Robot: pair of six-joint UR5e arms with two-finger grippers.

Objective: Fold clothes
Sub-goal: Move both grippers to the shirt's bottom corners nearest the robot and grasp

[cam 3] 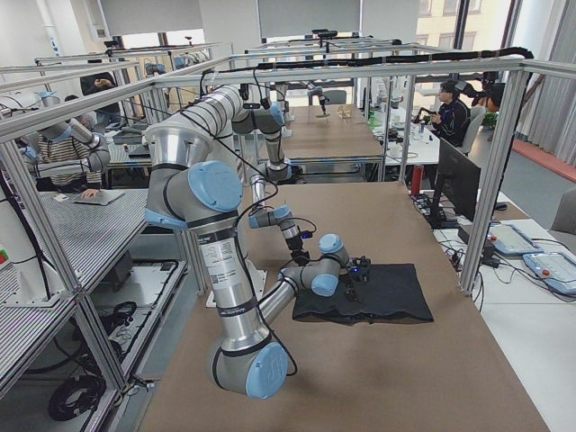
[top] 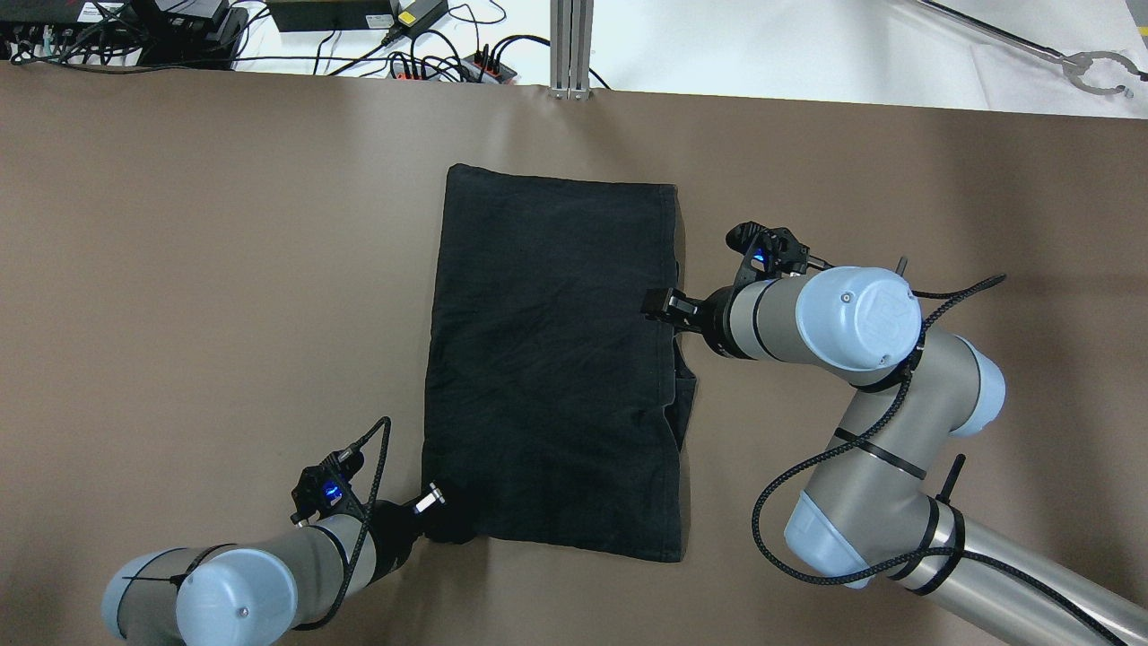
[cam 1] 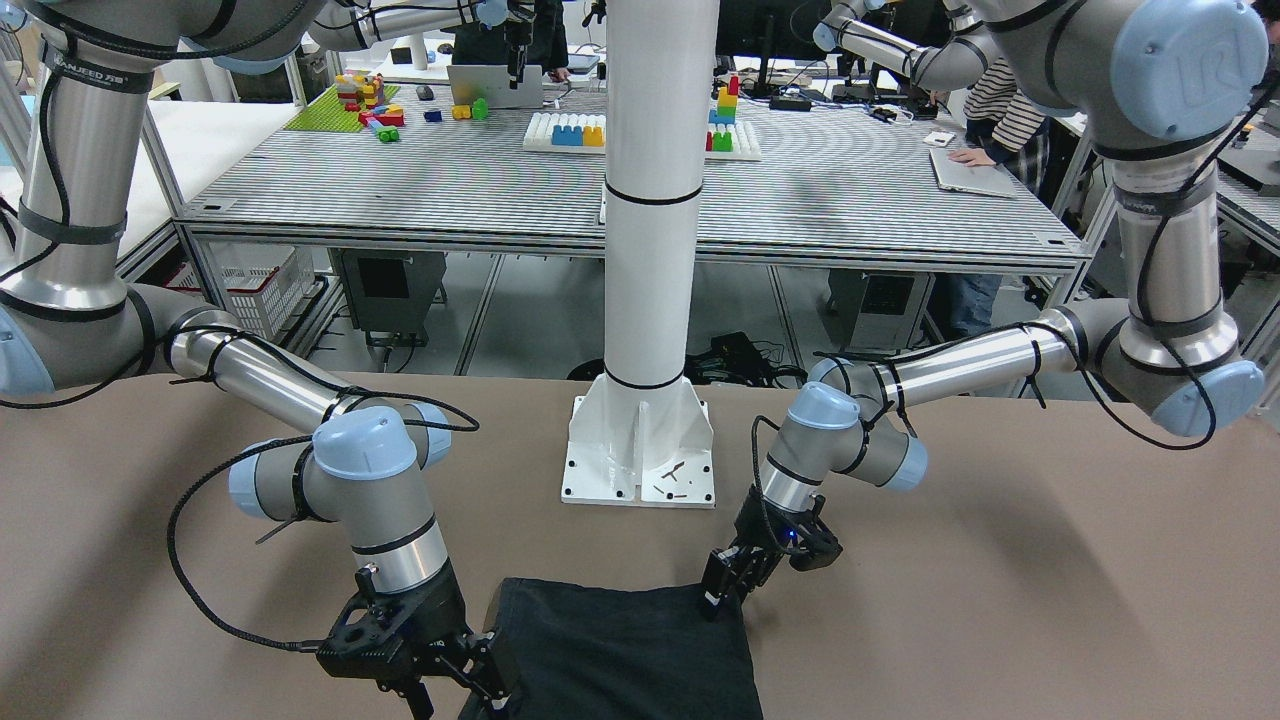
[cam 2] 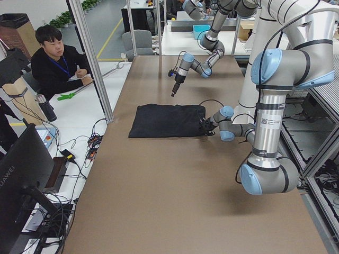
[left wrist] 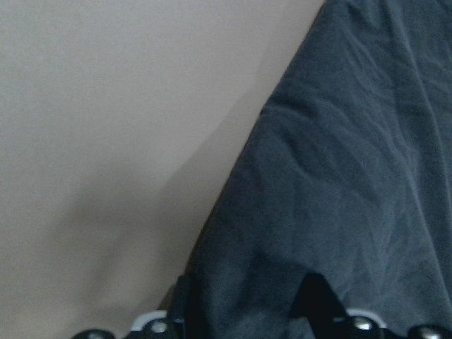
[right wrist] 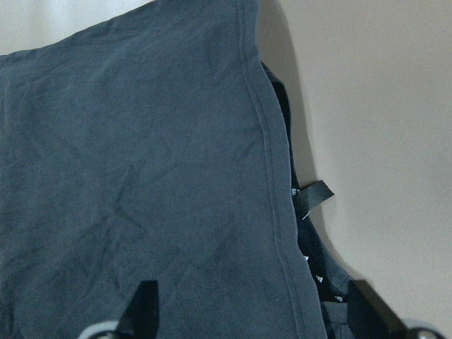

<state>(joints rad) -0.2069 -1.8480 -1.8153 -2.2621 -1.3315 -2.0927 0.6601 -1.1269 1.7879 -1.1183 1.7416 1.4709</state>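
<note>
Two grippers at the clothes: left low, right above

**Front-facing:** the clothes point(cam 1: 620, 650) are laid flat on the brown table point(cam 1: 1000, 600), in front of the white pillar point(cam 1: 650, 200). The left gripper point(cam 1: 714, 596) is set down on the corner at view right. The right gripper point(cam 1: 485, 665) is seen at the opposite edge.

**Overhead:** the clothes point(top: 547, 359) are seen as one dark rectangle mid-table point(top: 179, 269). The robot-side left corner is touched by the left gripper point(top: 441, 516). The right gripper point(top: 655, 305) is placed over the right hem, about halfway along.

**Left side:** the left gripper point(cam 2: 204, 127) is low at the clothes point(cam 2: 167, 120). The right gripper point(cam 2: 172, 92) is held above the far edge.

**Right side:** the right gripper point(cam 3: 346, 290) is seen over the clothes point(cam 3: 387, 292).

**Left wrist:** the clothes point(left wrist: 339, 176) are seen between the two fingers point(left wrist: 314, 296), which are apart. Whether anything is clamped cannot be told.

**Right wrist:** the fingers point(right wrist: 146, 304) are spread wide and released, with nothing gripped. The clothes point(right wrist: 127, 176), the hem and a small black tab point(right wrist: 314, 194) are seen below.
</note>
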